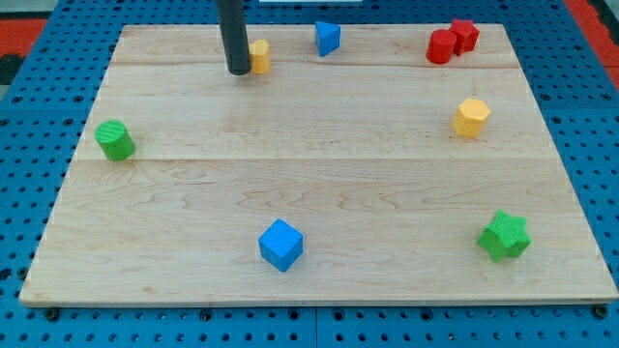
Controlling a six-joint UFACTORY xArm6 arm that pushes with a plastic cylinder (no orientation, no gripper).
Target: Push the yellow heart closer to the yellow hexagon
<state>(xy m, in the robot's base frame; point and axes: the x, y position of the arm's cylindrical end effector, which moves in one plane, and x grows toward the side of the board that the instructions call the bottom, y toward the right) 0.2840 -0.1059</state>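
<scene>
The yellow heart [259,56] lies near the view's top, left of centre, partly hidden behind my rod. My tip [237,72] rests on the board right against the heart's left side. The yellow hexagon [471,117] sits far off at the view's right, below the red blocks.
A blue triangle-like block [328,39] lies just right of the heart. Two red blocks [453,42] sit together at the top right. A green cylinder [115,140] is at the left, a blue cube [281,245] at the bottom centre, a green star [504,237] at the bottom right.
</scene>
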